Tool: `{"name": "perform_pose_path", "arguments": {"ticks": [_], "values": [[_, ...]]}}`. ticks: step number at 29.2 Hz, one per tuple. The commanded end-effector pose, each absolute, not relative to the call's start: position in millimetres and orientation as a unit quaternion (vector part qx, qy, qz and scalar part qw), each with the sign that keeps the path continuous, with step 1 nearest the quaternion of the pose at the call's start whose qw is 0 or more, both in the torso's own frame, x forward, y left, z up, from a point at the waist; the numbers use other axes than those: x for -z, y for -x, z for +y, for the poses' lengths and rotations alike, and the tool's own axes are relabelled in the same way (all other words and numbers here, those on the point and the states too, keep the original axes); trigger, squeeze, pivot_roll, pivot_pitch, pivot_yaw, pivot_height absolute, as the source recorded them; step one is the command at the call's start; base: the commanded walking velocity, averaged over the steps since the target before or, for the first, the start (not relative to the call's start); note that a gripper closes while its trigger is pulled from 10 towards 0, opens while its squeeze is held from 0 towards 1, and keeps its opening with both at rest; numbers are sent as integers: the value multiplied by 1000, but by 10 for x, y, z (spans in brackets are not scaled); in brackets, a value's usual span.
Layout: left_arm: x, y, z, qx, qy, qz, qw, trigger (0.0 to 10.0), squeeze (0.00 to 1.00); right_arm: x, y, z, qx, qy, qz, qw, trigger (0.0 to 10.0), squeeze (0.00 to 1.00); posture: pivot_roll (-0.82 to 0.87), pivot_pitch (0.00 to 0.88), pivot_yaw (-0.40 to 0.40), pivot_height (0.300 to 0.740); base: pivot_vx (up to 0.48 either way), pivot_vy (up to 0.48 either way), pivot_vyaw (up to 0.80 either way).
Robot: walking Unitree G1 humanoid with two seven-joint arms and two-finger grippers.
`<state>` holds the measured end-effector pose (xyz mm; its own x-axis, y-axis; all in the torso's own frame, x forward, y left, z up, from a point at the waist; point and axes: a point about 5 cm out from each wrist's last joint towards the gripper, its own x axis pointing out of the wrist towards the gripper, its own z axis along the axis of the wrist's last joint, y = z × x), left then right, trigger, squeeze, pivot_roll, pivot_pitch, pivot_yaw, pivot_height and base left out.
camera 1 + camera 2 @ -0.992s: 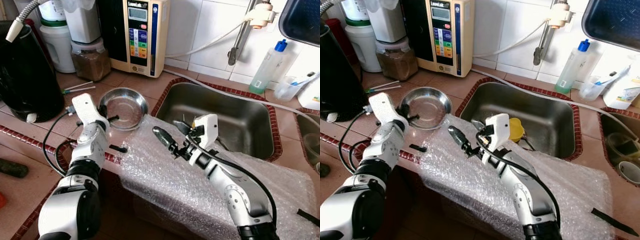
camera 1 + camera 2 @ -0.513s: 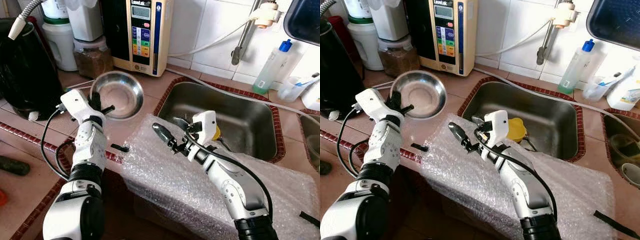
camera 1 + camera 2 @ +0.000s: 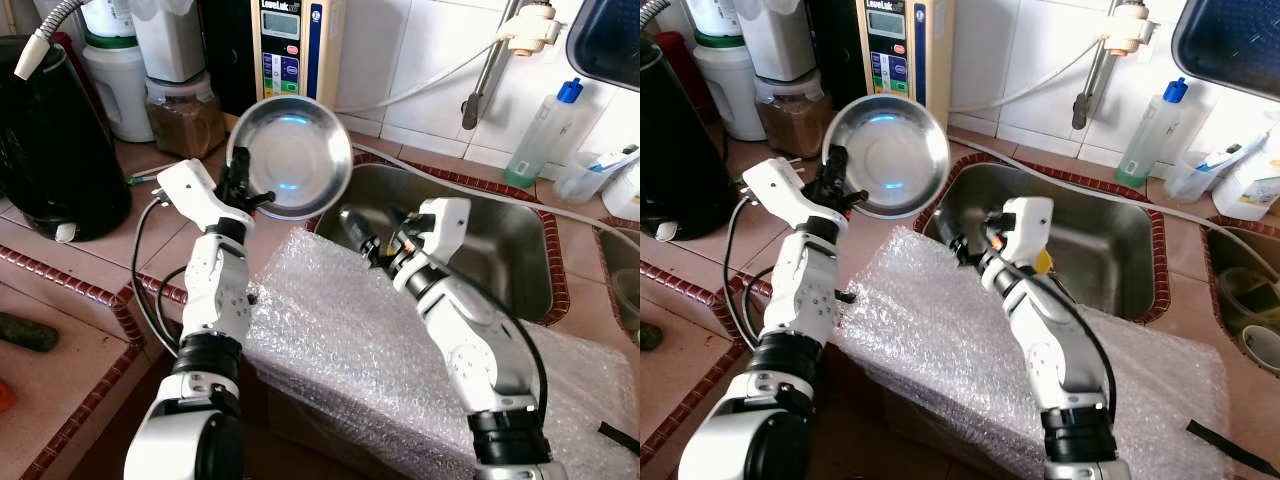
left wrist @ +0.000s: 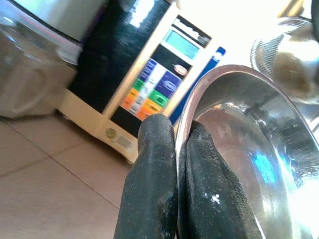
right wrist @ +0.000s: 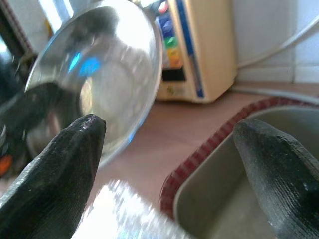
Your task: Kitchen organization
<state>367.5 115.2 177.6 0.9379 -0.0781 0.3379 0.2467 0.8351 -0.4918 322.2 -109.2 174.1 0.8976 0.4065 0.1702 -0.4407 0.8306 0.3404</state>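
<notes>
A shiny steel bowl (image 3: 291,154) hangs tilted in the air above the counter, just left of the sink (image 3: 500,250). My left gripper (image 3: 243,188) is shut on the bowl's rim; in the left wrist view one finger (image 4: 152,174) lies outside the bowl (image 4: 239,149) and the other inside. My right gripper (image 3: 368,232) stands open over the sink's left edge, below and to the right of the bowl. Its fingers (image 5: 55,179) are wide apart and hold nothing, with the bowl (image 5: 99,74) beyond them.
A sheet of bubble wrap (image 3: 340,340) covers the counter's front. A cream water machine (image 3: 290,50), a brown-filled jar (image 3: 185,120) and a black vessel (image 3: 55,140) stand at the back left. A blue-capped bottle (image 3: 540,130) and tap pipe (image 3: 488,70) stand behind the sink. A yellow object (image 3: 1042,262) lies in the sink.
My left gripper has lifted the bowl off the counter, carried it up and to the right, and tilted it. My right gripper has moved forward to the sink's left edge.
</notes>
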Motion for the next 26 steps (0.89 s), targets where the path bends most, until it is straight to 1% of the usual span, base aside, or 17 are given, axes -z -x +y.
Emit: {"name": "perform_pose_path", "arguments": {"ticks": [1, 2, 6, 10, 11, 13, 14, 18, 23, 24, 26], "values": [[-1861, -3639, 1026, 122, 270, -168, 940, 0, 0, -1750, -3276, -1180, -192, -208, -48, 958, 10000, 0, 52, 0, -42, 740, 0, 0, 0], [-1867, -3618, 973, 133, 270, -170, 938, 0, 0, -1749, -3292, -1198, -183, -205, -49, 960, 10000, 0, 53, 0, -42, 740, 0, 0, 0], [-1863, -3596, 917, 144, 271, -169, 937, 0, 0, -1750, -3303, -1199, -179, -215, -48, 959, 10000, 0, 53, 0, -43, 740, 0, 0, 0], [-1862, -3561, 846, 162, 270, -168, 934, 0, 0, -1732, -3306, -1190, -182, -204, -45, 961, 10000, 0, 50, 0, -41, 740, 0, 0, 0], [-1863, -3547, 823, 169, 272, -167, 933, 0, 0, -1717, -3309, -1203, -176, -206, -44, 962, 2314, 0, 51, 0, -42, 740, 0, 0, 0], [-1864, -3541, 814, 171, 272, -167, 932, 0, 0, -1711, -3310, -1212, -173, -210, -43, 961, 2314, 0, 51, 0, -42, 740, 0, 0, 0], [-1867, -3522, 787, 180, 273, -167, 930, 0, 0, -1707, -3316, -1223, -170, -217, -43, 960, 0, 0, 50, 0, -41, 740, 0, 0, 0], [-1870, -3482, 718, 200, 269, -168, 927, 0, 0, -1708, -3335, -1219, -168, -218, -44, 960, 0, 0, 49, 0, -39, 740, 0, 0, 0], [-1904, -3447, 659, 223, 270, -172, 921, 0, 0, -1670, -3398, -1241, -138, -210, -26, 968, 0, 0, 55, 0, -39, 740, 0, 0, 0], [-1922, -3429, 636, 233, 271, -176, 917, 0, 0, -1654, -3418, -1266, -127, -237, -20, 963, 0, 0, 58, 0, -41, 740, 0, 0, 0], [-1931, -3415, 628, 239, 272, -178, 915, 0, 0, -1646, -3424, -1276, -124, -248, -18, 961, 0, 0, 64, 0, -42, 740, 0, 0, 0]]}}
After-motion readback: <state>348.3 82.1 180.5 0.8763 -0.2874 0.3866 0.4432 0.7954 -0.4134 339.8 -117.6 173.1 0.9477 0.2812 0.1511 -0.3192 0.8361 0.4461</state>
